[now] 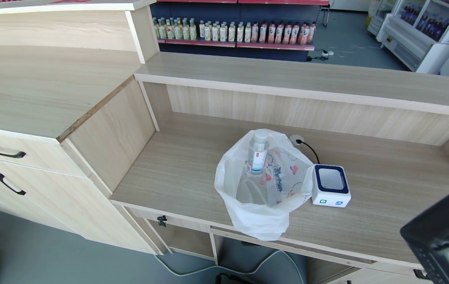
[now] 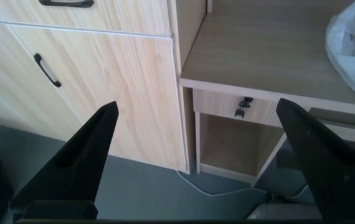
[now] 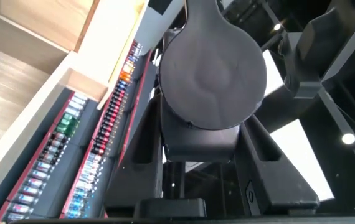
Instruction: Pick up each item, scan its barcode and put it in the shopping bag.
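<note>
A pale wooden checkout counter [image 1: 185, 169] stands in a shop, with a shelf of drink bottles [image 1: 232, 31] behind it and a glass-fronted cooler [image 1: 417, 35] off to the far right.

The left gripper [image 2: 197, 104] is held in front of the counter, well above its top, with its two dark fingers [image 2: 81, 158] spread wide apart and nothing between them. Ahead of this gripper and to its left is a drawer cabinet [image 2: 103, 74] with black handles [image 2: 47, 70]. Ahead and below, under the counter edge, is a small drawer lock [image 2: 245, 107].

To the right of the left gripper, the white shopping bag [image 1: 261, 215] sits on the counter top with its mouth open and its near side drooping over the front edge. A clear water bottle [image 1: 258, 152] stands upright inside the bag.

Farther right again, touching the bag's side, is the white barcode scanner [image 1: 330, 185] with a dark-framed window, and its black cable [image 1: 312, 152] runs back to a hole in the counter. The right gripper is grasping a dark object with a rounded end.
</note>
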### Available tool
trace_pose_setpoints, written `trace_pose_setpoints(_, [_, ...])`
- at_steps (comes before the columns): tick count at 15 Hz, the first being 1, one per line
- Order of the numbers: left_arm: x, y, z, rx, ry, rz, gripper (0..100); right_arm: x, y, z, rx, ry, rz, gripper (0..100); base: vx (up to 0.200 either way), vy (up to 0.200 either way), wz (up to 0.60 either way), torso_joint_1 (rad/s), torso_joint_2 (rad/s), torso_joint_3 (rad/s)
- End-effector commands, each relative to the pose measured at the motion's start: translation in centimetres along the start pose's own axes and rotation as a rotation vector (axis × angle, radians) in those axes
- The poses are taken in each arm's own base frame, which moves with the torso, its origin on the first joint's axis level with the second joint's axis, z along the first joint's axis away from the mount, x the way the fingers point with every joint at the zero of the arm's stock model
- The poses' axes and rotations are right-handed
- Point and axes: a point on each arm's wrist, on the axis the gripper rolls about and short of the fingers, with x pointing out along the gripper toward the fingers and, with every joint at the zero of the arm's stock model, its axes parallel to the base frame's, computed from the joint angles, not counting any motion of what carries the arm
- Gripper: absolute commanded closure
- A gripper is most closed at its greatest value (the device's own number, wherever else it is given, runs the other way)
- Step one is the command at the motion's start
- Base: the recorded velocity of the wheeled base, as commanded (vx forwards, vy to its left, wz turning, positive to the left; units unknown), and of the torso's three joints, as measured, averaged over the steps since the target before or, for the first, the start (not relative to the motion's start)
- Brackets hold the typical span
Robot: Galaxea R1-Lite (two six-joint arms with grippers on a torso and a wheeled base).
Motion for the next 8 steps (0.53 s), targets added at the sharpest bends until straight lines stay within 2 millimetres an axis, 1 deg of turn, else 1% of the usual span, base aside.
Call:
trace_pose_setpoints(1, [0.0, 0.0, 0.0, 0.0, -0.001, 0.0, 0, 0.23, 0.2, 0.05, 0.0, -0.023, -0.009, 100, 0.0, 0.0, 0.0, 0.0, 0.0, 0.0])
trace_pose_setpoints(8, [0.0, 0.0, 0.0, 0.0, -0.001, 0.0, 0, 0.23, 0.13, 0.02, 0.001, -0.034, -0.024, 100, 0.0, 0.0, 0.0, 0.0, 0.0, 0.0])
